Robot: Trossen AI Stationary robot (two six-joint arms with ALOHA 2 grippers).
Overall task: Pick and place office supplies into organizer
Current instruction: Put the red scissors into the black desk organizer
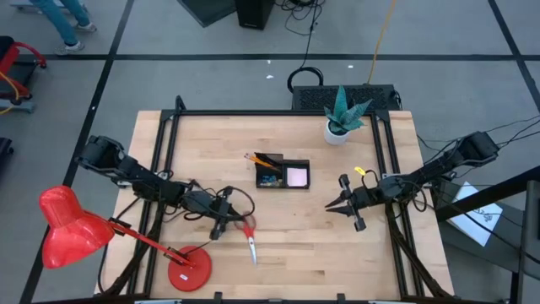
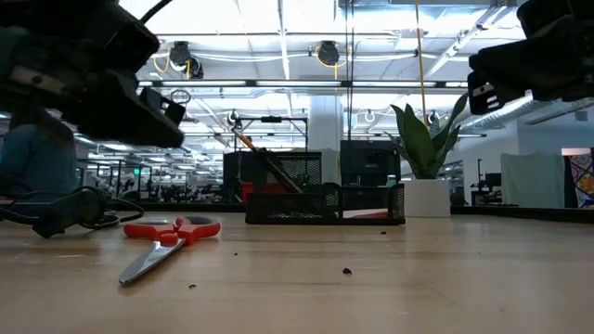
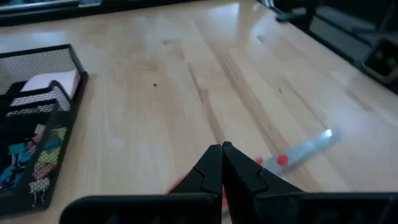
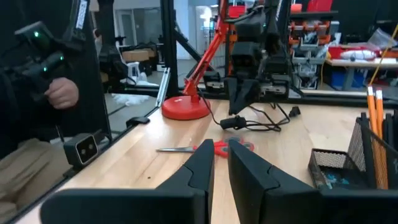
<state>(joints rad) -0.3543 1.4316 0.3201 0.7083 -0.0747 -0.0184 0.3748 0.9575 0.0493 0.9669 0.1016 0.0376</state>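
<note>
Red-handled scissors lie flat on the table and also show in the low view. My left gripper is shut and hovers above their handles, clear of them, as the low view shows. The black mesh organizer holds orange pencils, a pink sticky pad and blue clips. A small yellow piece is fixed to my right arm's cable. My right gripper hovers right of the organizer, empty, its fingers a narrow gap apart.
A red desk lamp stands at the near left, its base close to the scissors and its black cable on the table. A white plant pot stands at the back. A person is beyond the table's left edge.
</note>
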